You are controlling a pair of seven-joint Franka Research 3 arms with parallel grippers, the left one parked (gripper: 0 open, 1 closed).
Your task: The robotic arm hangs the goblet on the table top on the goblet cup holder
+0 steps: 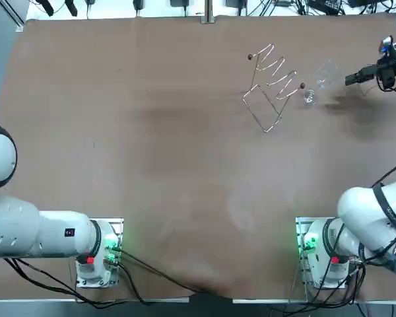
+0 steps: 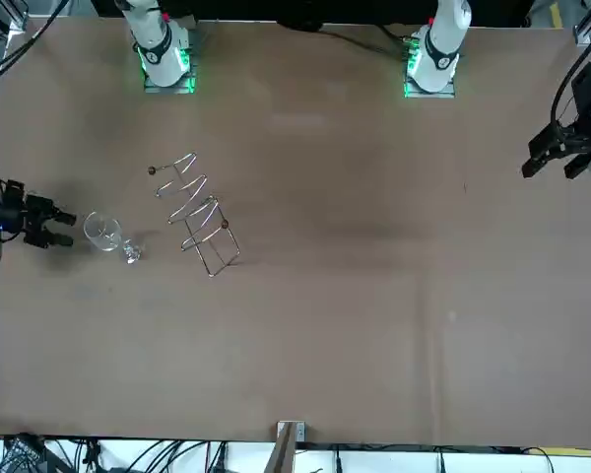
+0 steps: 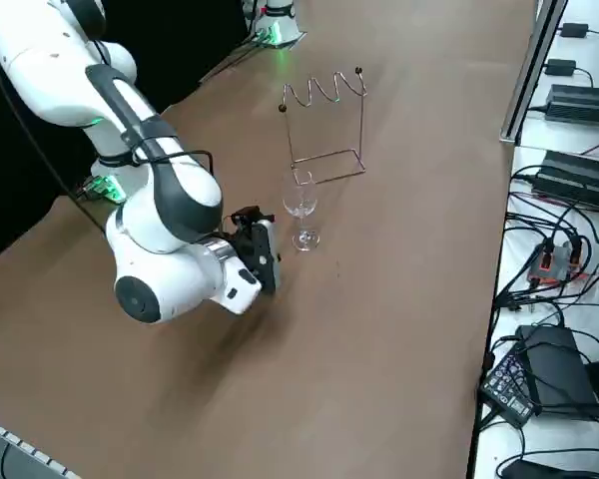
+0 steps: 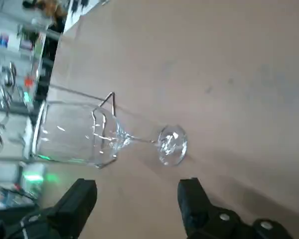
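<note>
The right gripper (image 3: 267,249) hangs low over the table (image 1: 152,132), turned on its side, its jaws spread wide and holding nothing. The goblet (image 3: 301,209) stands upright on the tabletop just ahead of the fingertips (image 4: 84,191), in line with the gap but not yet between them and touching neither. In the wrist view, bowl and stem sit just beyond the two dark pads. The goblet stands between the gripper and the wire holder (image 3: 325,128), near the holder's base.

White, rounded right arm (image 3: 170,200) with black cables (image 1: 391,172) and green base lights (image 1: 304,243); black right gripper (image 3: 271,249) sits near the goblet (image 3: 301,206).
</note>
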